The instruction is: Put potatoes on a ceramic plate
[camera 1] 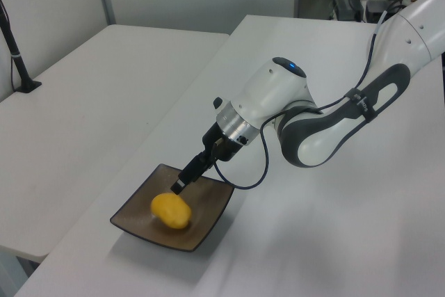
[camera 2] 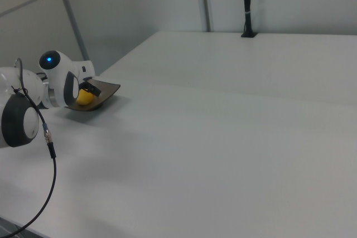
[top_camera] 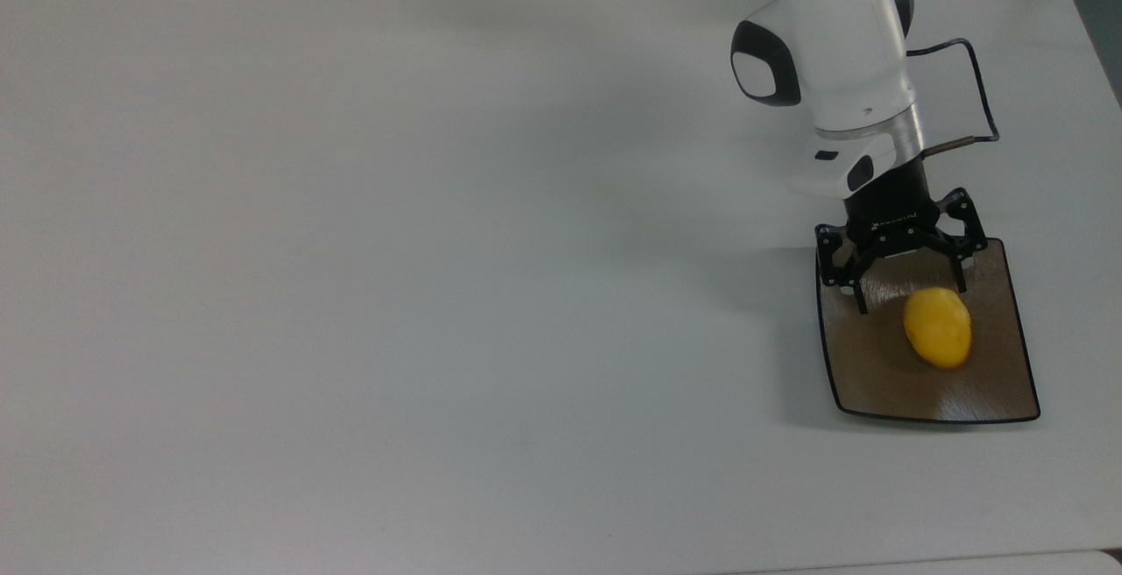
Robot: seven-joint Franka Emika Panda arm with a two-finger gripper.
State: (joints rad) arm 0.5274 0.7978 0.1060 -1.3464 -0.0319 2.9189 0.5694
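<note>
1. Yellow and smooth, the potato [top_camera: 938, 339] lies on the brown ceramic plate [top_camera: 877, 382], loose and clear of the claw; in the top view you see it just below the gripper [top_camera: 912, 290] and slightly to the top view's right of the midpoint between the fingers.
2. Your gripper is spread wide and holds nothing. In the top view its two black fingertips [top_camera: 861, 303] stand apart over the plate's upper part, one on each side, with bare plate between them.
3. In the left view the gripper [camera 1: 182, 184] hangs over the far part of the plate [camera 1: 208, 224], and the potato [camera 1: 171, 211] sits below and a little to the left view's left of the fingertip, not touching it.
4. The plate rests on the white table [top_camera: 394, 251]. In the top view its upper edge lies directly under the claw's black linkage, and its lower edge is well beyond the potato from the claw.
5. In the right view you catch the potato [camera 2: 84, 97] as a yellow patch on the plate [camera 2: 106, 92], just beside the arm's white wrist housing [camera 2: 58, 76], which covers part of it.
6. A black cable [top_camera: 980, 75] loops from the wrist, above the claw and toward the top view's right.
</note>
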